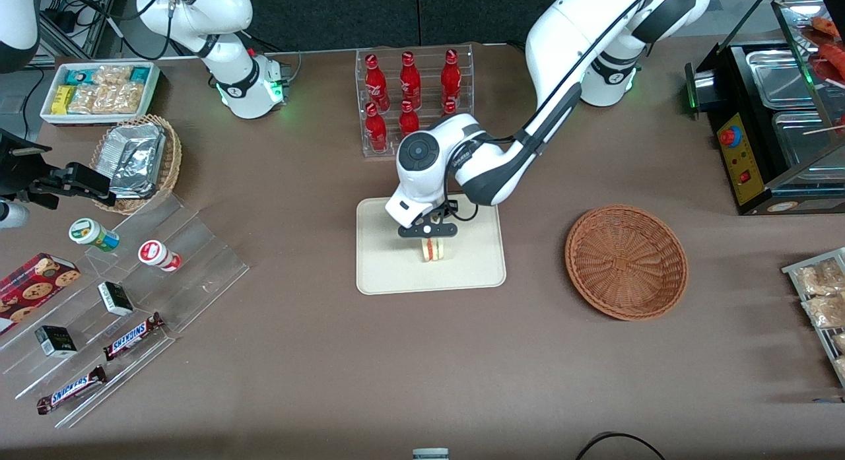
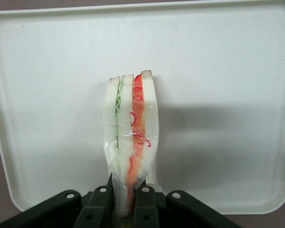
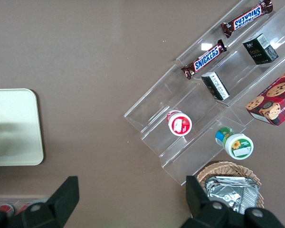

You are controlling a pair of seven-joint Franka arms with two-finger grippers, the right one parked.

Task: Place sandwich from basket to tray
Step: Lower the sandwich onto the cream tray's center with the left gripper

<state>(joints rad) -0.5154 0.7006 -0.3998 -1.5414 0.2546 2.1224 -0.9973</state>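
My left gripper (image 1: 428,234) hangs over the middle of the cream-white tray (image 1: 383,275), shut on the sandwich (image 1: 433,249). The sandwich (image 2: 130,137) is a plastic-wrapped wedge of white bread with green and red-orange filling, held on edge between the two black fingers (image 2: 145,209) just above the tray (image 2: 228,95). Whether its lower tip touches the tray floor I cannot tell. The reddish-brown wicker basket (image 1: 626,261) stands with nothing in it on the table beside the tray, toward the working arm's end.
A clear rack of red bottles (image 1: 412,94) stands farther from the front camera than the tray. A tan basket of foil packets (image 1: 137,162), a clear stepped shelf with snacks (image 1: 119,301) and a white bin of packets (image 1: 99,90) lie toward the parked arm's end. A black warmer (image 1: 779,123) sits at the working arm's end.
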